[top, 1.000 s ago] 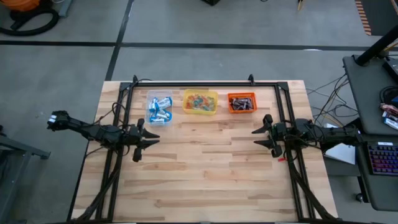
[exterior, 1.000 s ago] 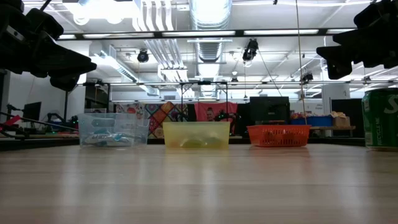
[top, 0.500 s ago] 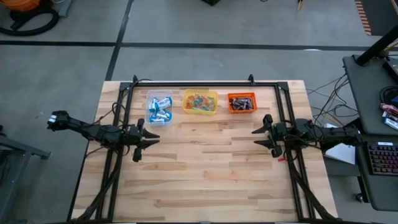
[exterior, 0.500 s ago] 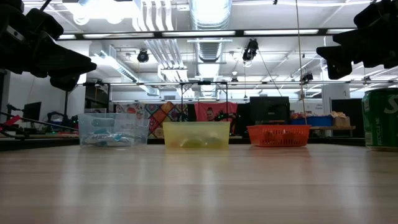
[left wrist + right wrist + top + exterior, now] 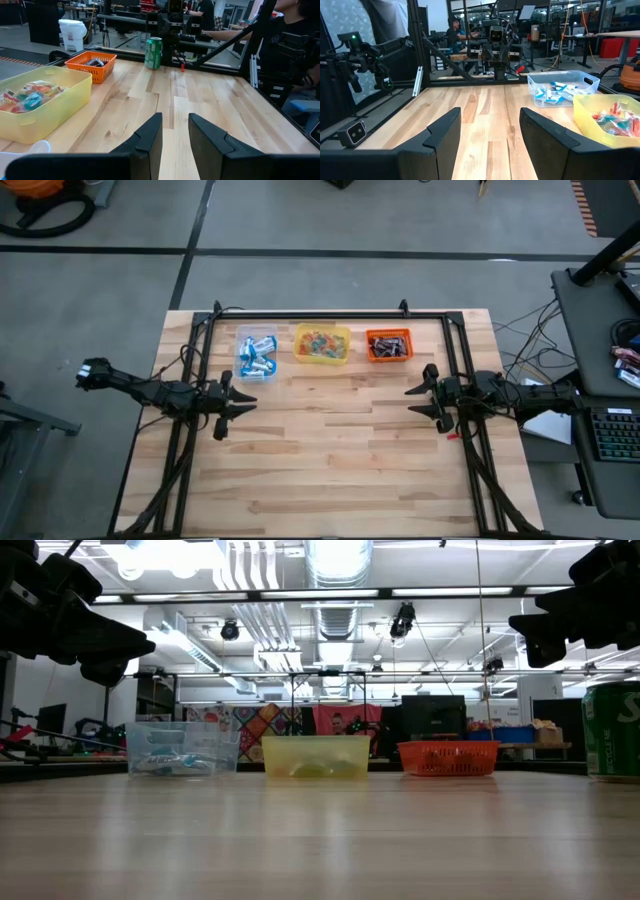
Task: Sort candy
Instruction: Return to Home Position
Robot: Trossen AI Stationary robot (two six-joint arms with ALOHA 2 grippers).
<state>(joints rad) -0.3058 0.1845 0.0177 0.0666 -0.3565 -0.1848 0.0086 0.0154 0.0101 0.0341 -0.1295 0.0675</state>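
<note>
High view, candy (image 5: 320,344): all inside three tubs in a row at the far edge of the table (image 5: 330,470); none seen loose on the boards.
High view, clear tub (image 5: 241,333): blue-and-white wrappers only.
High view, yellow tub (image 5: 298,331): small mixed-colour sweets.
High view, orange tub (image 5: 370,336): dark wrappers; one kind per tub, so sorting looks finished.
High view, left gripper (image 5: 238,406): at the left side, short of the tubs, pointed inward; likely parked, with nothing left to fetch.
High view, right gripper (image 5: 415,402): mirrored at the right side, likewise apart from the tubs.
Low view, grippers: both high at the upper corners, well off the table, leaving the tubs unobstructed.
Low view, can (image 5: 612,730): green, at the right edge; apparently no part in the sorting.
Left wrist view, jaws: slightly apart, nothing between.
Right wrist view, jaws: wider apart, empty; fits a rest pose rather than a reach.
</note>
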